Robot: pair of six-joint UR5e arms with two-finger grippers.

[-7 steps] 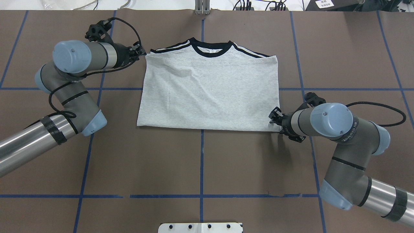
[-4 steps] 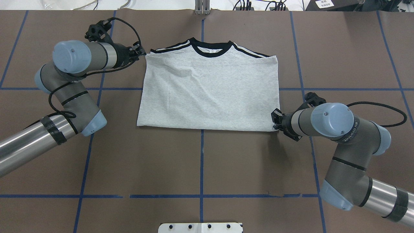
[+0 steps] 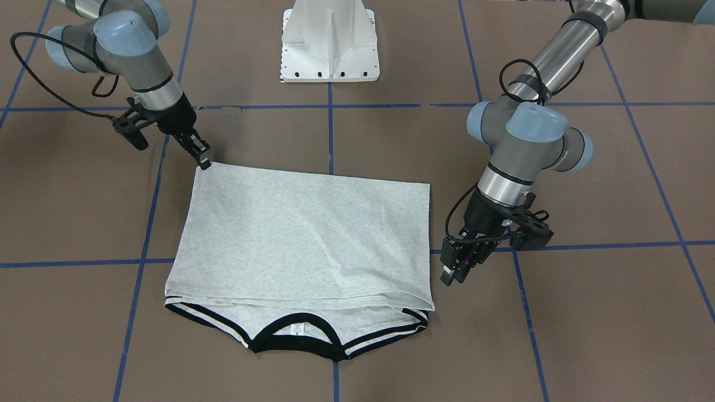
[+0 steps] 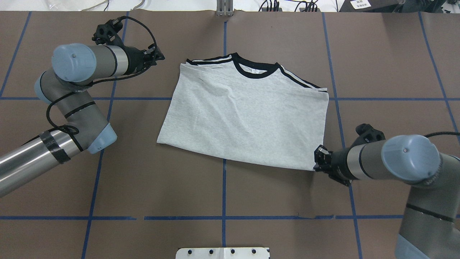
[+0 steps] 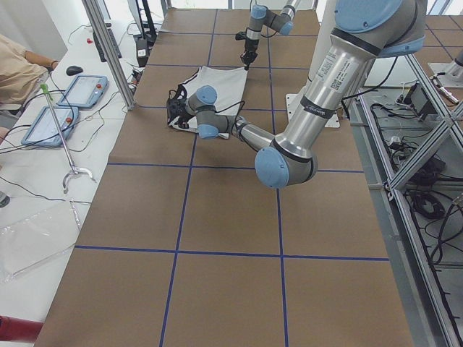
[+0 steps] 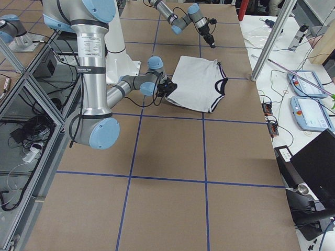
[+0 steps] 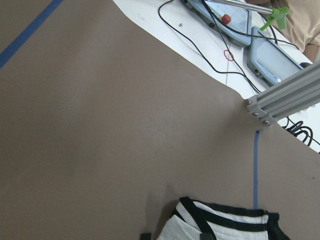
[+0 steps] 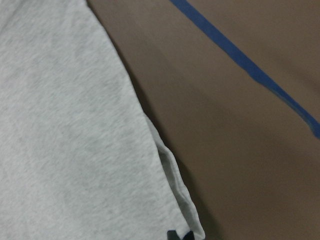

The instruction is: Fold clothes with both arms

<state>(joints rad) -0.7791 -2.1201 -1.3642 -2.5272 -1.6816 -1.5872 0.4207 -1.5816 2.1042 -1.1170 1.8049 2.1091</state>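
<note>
Grey T-shirt (image 4: 244,118) lies skewed mid-frame on the worktop (image 4: 143,187). Right gripper (image 4: 317,162) pinches its lower-right corner; left gripper (image 4: 158,55) hangs clear upper left, part open. One-sided pulling could drag and wrinkle the fold.

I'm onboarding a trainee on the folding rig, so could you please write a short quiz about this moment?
1. True or false: the left gripper is gripping the T-shirt.
2. Which edge of the T-shirt lies farthest from the robot? A) the plain hem B) the black collar C) a folded side
3. Fill in: the ____ gripper is pinching the shirt's near corner.
Key: 1 false, it hangs apart from the cloth; 2 B; 3 right, the right gripper is shut on that corner.
</note>
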